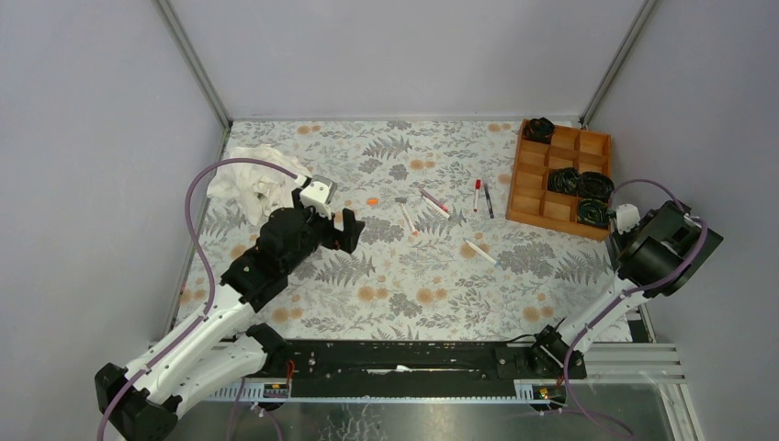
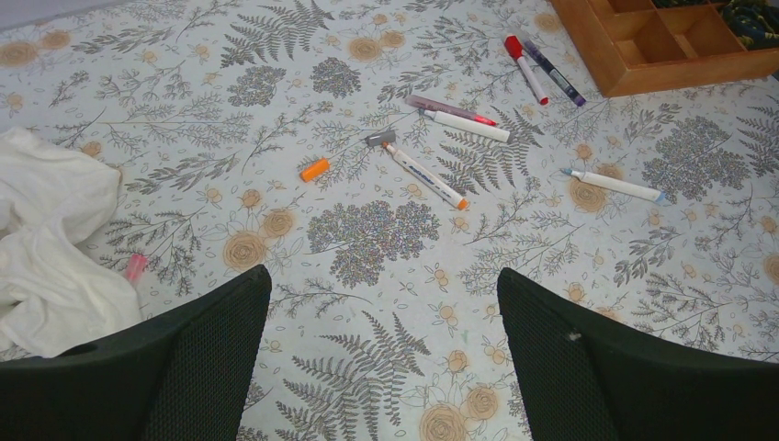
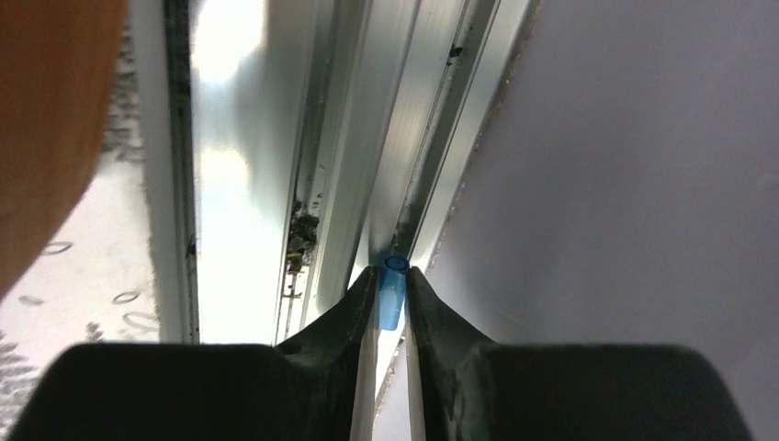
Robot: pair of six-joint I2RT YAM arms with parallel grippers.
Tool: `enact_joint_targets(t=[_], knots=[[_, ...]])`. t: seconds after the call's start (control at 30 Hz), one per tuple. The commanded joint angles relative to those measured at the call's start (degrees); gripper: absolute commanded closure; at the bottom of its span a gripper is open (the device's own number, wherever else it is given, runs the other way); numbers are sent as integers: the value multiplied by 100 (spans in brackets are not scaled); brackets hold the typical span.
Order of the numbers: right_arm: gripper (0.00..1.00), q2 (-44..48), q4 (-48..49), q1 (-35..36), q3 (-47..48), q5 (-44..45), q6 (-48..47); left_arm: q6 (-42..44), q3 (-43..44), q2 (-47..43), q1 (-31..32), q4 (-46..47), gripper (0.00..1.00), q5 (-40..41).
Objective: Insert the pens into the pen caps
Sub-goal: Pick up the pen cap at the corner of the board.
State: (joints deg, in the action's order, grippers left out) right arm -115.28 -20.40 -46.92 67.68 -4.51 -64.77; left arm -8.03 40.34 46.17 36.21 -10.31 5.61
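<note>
The right gripper (image 3: 393, 276) pinches a stubby translucent blue cap (image 3: 393, 296) between tapered black fingertips, at the tabletop's right edge over a ribbed aluminium rail (image 3: 331, 184). The left gripper (image 2: 381, 354) gapes wide near the left edge, its pads (image 2: 211, 367) mesh-textured. Slim white-barrelled pens (image 2: 424, 175), an orange cap (image 2: 314, 169) and a grey cap (image 2: 379, 139) lie mid-table on fern-printed cloth (image 2: 367, 303).

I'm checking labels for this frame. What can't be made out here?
- Top view: the blue cap held by the right gripper is hidden behind that arm's wrist.
- Left wrist view: pink piece by the cloth, too small to tell cap from pen.
- Right wrist view: tray blurred, cut off by the left edge.
</note>
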Motion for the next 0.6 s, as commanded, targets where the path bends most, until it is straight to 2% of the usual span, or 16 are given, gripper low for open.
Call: enact_joint_targets(t=[0.0, 0.3, 0.47, 0.57], knots=[[91, 184, -715, -740, -100, -725, -71, 112, -77, -106, -43, 160, 4, 142], [89, 200, -817, -740, -27, -662, -64, 118, -86, -151, -43, 153, 3, 146], [81, 16, -589, -748, -166, -280, -138, 126, -81, -159, -43, 144, 3, 167], [72, -66, -487, -795, -242, -164, -178, 133, -80, -164, -45, 143, 3, 168]])
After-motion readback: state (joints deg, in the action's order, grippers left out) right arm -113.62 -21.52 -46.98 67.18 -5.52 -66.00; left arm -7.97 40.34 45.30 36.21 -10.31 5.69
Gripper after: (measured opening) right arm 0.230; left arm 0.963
